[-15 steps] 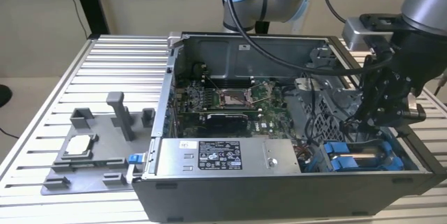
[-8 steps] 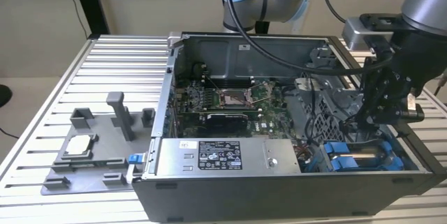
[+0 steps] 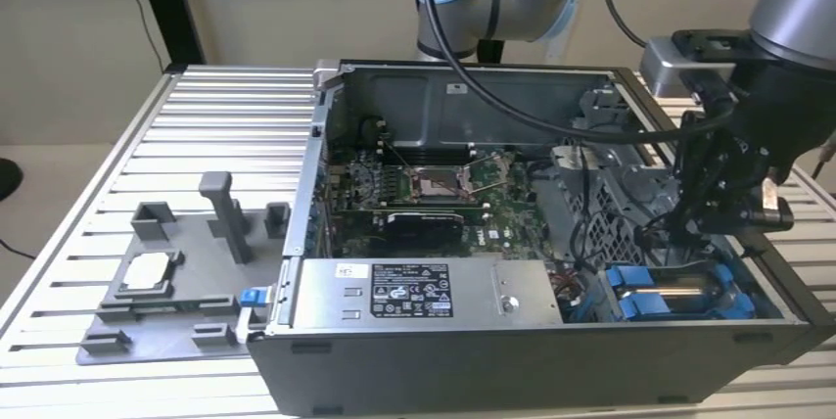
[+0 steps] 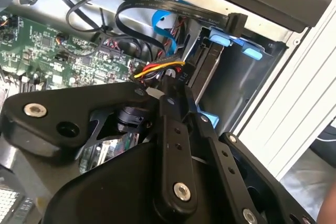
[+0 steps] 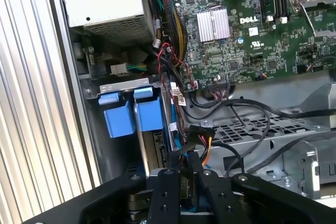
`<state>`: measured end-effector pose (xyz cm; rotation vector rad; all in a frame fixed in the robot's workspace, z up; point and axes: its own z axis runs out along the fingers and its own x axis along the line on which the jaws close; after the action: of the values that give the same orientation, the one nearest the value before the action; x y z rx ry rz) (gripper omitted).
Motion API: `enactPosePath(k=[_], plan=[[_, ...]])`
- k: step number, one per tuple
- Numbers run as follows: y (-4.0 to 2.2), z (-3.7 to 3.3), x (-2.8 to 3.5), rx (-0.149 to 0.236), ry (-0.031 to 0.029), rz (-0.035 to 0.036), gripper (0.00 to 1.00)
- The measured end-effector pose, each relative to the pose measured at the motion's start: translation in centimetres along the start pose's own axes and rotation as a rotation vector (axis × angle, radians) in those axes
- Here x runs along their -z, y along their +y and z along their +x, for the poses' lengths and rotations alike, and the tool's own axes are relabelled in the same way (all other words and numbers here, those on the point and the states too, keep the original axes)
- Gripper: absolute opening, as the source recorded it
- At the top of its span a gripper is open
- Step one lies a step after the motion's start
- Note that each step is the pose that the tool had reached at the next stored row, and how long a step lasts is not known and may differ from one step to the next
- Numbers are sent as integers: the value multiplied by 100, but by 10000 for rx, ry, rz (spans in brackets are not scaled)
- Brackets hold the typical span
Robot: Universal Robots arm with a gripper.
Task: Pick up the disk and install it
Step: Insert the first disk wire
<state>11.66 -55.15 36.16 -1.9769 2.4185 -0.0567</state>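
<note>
While it sits in the bay, the disk point(image 3: 673, 294) shows blue plastic framing.

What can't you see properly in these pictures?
- Disk: in the exterior view the gripper and the case wall hide part, so any touching is unclear.
- Disk's label: in the first wrist view the disk stands edge-on.
- Circuit board: in the second wrist view the gripper's black body covers part.
</note>
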Motion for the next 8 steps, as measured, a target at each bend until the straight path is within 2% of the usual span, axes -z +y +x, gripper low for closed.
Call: enactPosePath(k=[7, 8], plan=[[-36, 2, -21, 115, 475, 58, 0], [-38, 5, -28, 154, 514, 64, 0]])
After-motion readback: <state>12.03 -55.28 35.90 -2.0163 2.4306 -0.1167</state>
